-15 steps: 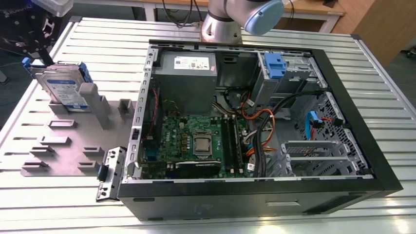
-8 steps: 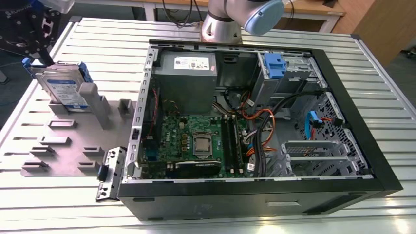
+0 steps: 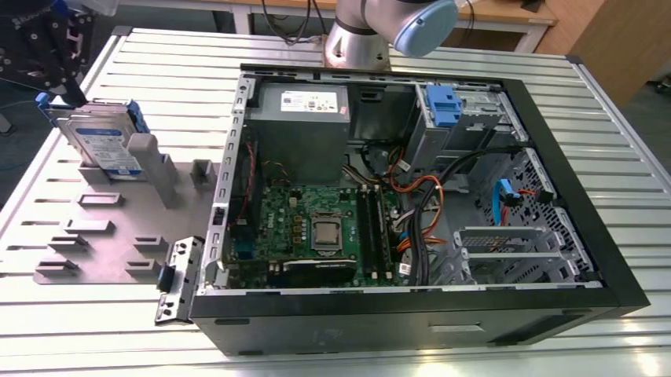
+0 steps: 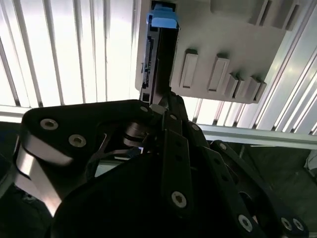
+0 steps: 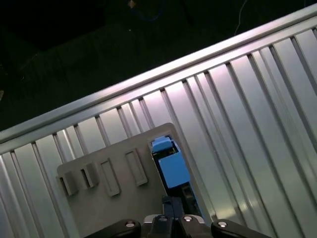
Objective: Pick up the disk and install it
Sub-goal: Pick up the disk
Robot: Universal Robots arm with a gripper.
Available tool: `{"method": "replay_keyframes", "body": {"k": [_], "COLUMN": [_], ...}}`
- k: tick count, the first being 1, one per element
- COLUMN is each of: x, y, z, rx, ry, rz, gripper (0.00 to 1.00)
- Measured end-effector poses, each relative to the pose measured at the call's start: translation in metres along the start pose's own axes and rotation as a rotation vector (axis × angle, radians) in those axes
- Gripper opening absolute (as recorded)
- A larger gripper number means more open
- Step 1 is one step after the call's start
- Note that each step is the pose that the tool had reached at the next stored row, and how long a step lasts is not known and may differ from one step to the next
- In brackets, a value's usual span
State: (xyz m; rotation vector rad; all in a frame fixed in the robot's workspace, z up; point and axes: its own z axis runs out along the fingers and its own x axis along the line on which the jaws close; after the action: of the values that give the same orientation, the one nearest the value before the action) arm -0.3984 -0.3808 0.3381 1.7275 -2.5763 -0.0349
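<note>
Disk (image 3: 102, 143) on edge in grey holder (image 3: 115, 236), beside open computer case (image 3: 419, 314)

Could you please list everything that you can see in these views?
disk: one, silver-grey in a blue carrier, upright in the fixture plate
fixture plate: one, grey, exterior view's left of the case
computer case: one, black, open, on the table
power supply: one, grey, inside the case
motherboard: one, green, inside the case
bracket: one, blue, in the drive bay
table: one, slatted metal
arm: one, silver, behind the case
gripper: one, black, close over the disk
</note>
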Motion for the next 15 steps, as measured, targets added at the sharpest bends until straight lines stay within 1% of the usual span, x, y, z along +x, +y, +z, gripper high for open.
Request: {"method": "replay_keyframes", "body": {"k": [11,13,15], "x": [0.0000,0.0000,-0.0001], "y": [0.0000,0.0000,0.0000], "z": [0.0001,0.0001,0.0001], "rx": [0.0035,0.0038,0.0037], "ry": [0.0070,0.0066,0.0050], "rz": [-0.184,-0.210,-0.221], "gripper": [0.11,0.11,0.11]}}
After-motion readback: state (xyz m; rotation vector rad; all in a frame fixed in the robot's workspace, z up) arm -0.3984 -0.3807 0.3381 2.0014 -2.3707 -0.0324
